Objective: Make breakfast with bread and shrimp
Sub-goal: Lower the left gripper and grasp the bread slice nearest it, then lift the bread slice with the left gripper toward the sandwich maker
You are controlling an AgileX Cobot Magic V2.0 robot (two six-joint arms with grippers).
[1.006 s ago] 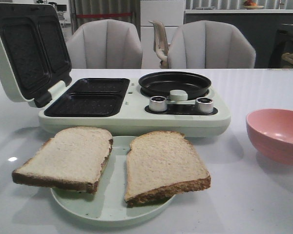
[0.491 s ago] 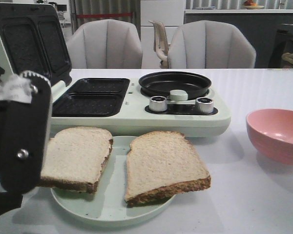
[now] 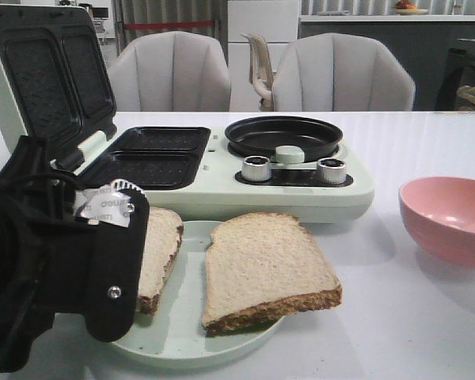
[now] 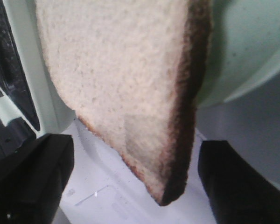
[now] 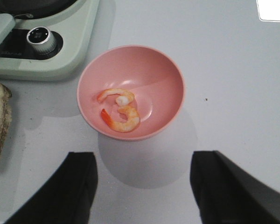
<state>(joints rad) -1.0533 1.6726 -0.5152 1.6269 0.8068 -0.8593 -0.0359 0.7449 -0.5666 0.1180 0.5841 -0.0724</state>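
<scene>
The left gripper (image 4: 130,182) has its fingers wide apart on both sides of one bread slice (image 4: 126,88) on the green plate (image 3: 182,332). The other slice (image 3: 265,265) lies beside it. The right gripper (image 5: 142,186) is spread apart above bare table near the pink bowl (image 5: 158,74) holding the shrimp (image 5: 120,109). Behind stands the sandwich maker (image 3: 222,186).

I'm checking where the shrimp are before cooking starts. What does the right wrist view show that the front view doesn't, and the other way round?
Only the right wrist view looks down into the pink bowl and shows two shrimp lying in it, with the open right gripper above bare table. Only the front view shows the left gripper at the left bread slice, the right bread slice on the plate, the open lid, the grill plates and the round pan. Both show the bowl, a control knob and the white table.
</scene>
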